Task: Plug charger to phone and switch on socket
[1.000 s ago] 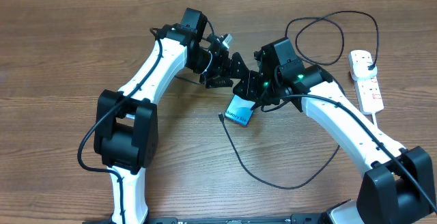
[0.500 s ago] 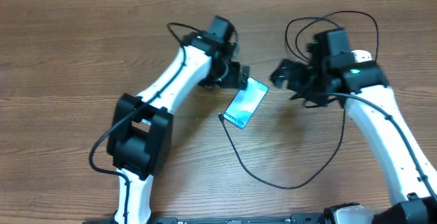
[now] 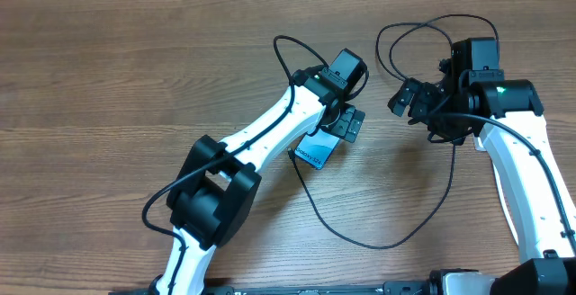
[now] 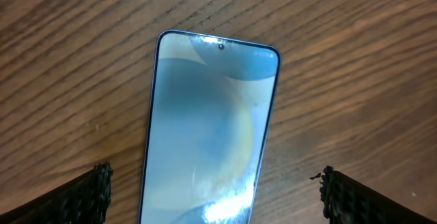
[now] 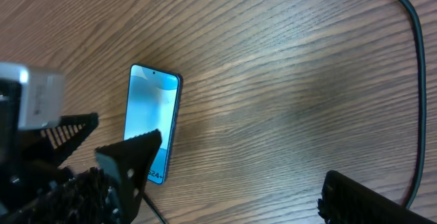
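My left fingers (image 4: pixel 80 198) are spread wide and empty, with the phone (image 4: pixel 208 128) lying between them on the surface (image 4: pixel 355 60). My right fingers (image 5: pixel 369 200) are released too. Plugging has not begun; next, 1 pair must pinch the charger (image 3: pixel 360 239) tip by the phone's end.

Phone (image 4: pixel 208 128) pale blue-teal with dark edges, charger (image 5: pixel 418 80) black, table (image 3: pixel 108 88) brown wood-grain, arms (image 3: pixel 270 129) white-and-black.
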Tool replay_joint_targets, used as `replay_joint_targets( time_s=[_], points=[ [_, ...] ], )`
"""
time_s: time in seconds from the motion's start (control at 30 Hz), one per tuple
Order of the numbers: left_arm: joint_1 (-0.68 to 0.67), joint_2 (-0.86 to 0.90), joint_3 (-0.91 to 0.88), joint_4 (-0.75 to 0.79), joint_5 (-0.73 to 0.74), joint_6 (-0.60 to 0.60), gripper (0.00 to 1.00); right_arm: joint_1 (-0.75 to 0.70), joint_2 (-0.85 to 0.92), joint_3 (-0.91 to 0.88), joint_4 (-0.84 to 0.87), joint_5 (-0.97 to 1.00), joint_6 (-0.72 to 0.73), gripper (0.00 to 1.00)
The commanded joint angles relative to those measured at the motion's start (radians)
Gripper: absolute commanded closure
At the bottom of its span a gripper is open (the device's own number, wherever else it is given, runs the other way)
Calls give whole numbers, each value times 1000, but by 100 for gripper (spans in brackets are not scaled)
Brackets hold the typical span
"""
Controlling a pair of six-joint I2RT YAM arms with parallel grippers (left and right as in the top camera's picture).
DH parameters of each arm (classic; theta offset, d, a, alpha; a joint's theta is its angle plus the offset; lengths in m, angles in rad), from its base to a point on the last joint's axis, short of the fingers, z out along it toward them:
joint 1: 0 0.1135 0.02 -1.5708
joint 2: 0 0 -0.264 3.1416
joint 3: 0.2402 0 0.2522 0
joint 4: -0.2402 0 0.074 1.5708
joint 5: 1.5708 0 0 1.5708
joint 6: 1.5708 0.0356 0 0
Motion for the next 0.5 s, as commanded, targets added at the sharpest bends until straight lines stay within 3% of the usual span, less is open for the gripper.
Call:
replay_joint_targets(
  time_s=[0.0, 0.23, 0.3, 0.37, 0.47],
  points=[
    [-1, 66, -2, -7, -4, 0, 0, -4, -4, 17, -6, 8, -8, 0],
    [-8, 133, -4, -35, 8, 39, 0, -4, -4, 17, -10, 7, -7, 0],
    [-8, 145, -4, -45, 8, 39, 6, -4, -4, 17, -15, 7, -7, 0],
    [-7, 149, -4, -47, 6, 31, 22, -4, -4, 17, -21, 6, -7, 0],
    [-1, 148, -3, -39, -22, -23, 21, -3, -4, 17, -28, -14, -7, 0]
  ],
)
